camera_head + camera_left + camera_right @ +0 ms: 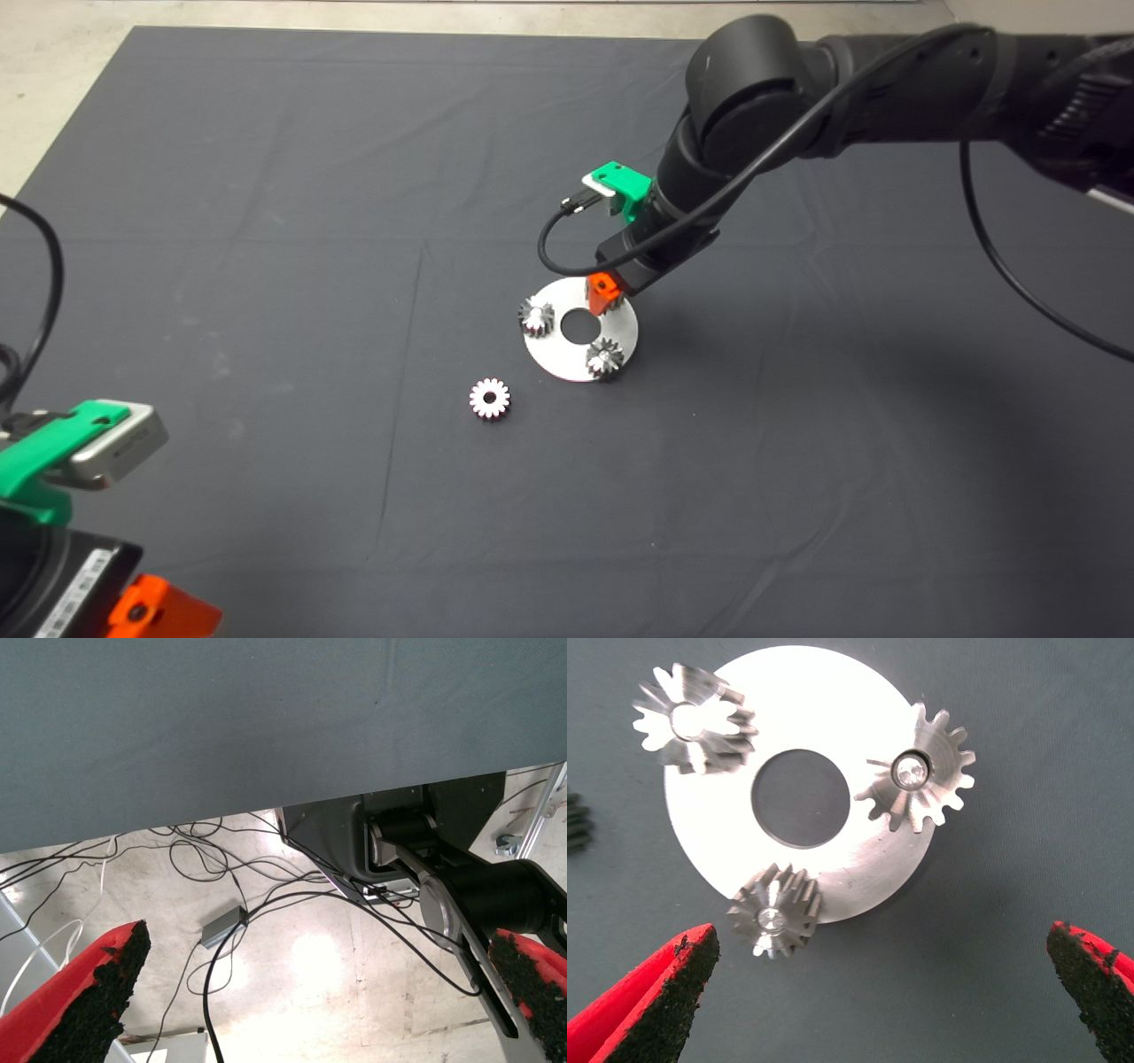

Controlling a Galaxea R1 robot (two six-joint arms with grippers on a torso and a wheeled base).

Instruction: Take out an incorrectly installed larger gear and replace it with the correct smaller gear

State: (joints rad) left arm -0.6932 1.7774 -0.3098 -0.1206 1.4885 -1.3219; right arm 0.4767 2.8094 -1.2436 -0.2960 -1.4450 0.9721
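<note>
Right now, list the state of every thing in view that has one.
larger gear: mounted on the plate, not gripped.
smaller gear: loose, lying flat on the mat beside the plate.
two other gears: mounted on the plate.
right claw: open, over the plate.
left claw: open, parked lower left.

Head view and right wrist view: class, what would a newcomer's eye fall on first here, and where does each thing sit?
The bright silver disc at the middle of the dark mat stands out first, with three gears seated around its centre hole. The right hand hovers over the disc's far edge, fingers wide open. One smaller gear lies loose on the mat nearby, apart from the disc.
</note>
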